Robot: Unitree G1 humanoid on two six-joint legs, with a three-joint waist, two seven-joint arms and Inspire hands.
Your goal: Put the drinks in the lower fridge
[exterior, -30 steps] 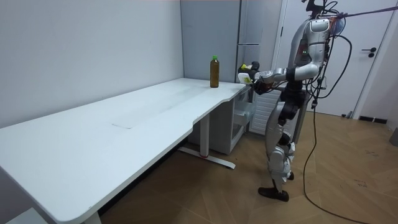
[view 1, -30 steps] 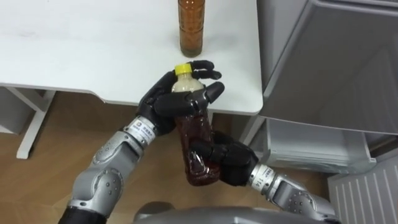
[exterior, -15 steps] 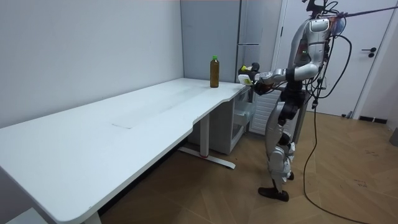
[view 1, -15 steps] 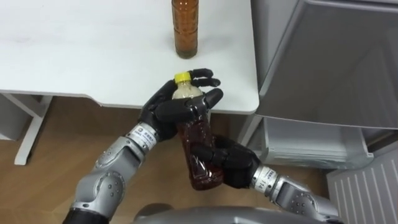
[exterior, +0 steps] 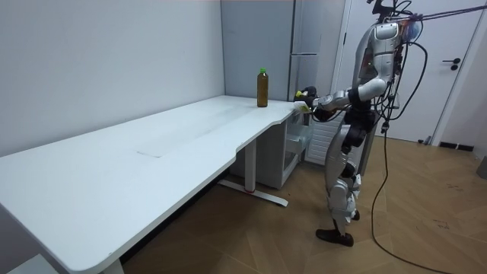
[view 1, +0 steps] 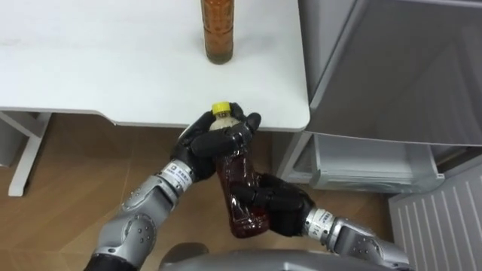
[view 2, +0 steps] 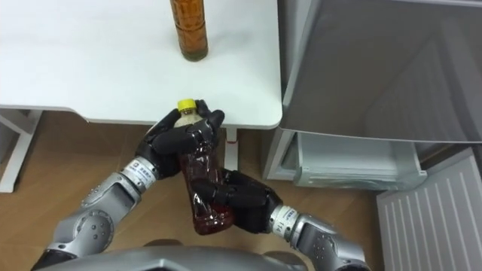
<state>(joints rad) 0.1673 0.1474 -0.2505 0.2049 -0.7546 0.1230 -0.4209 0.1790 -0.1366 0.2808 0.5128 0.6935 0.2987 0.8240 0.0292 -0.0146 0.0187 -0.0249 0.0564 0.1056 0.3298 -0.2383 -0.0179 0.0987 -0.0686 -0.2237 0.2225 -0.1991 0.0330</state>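
Now left hand (view 1: 218, 139) and right hand (view 1: 275, 207) clench fingers round the yellow-capped brown plastic bottle (view 1: 239, 188); a mistimed release could drop it beside the three-o'clock grey fridge (view 1: 392, 68).

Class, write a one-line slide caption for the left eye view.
Left hand and right hand hold a brown bottle before the table.

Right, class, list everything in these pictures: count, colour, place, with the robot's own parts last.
held bottle: one, dark brown drink, yellow cap, before the table's edge
standing bottle: one, amber drink, green cap, on the table
table: one, white, ahead of the robot
fridge: one, grey, right of the table, lower compartment open
floor: brown wood, under the table
left hand: one, black, curled round the held bottle's top
right hand: one, black, curled round its lower part
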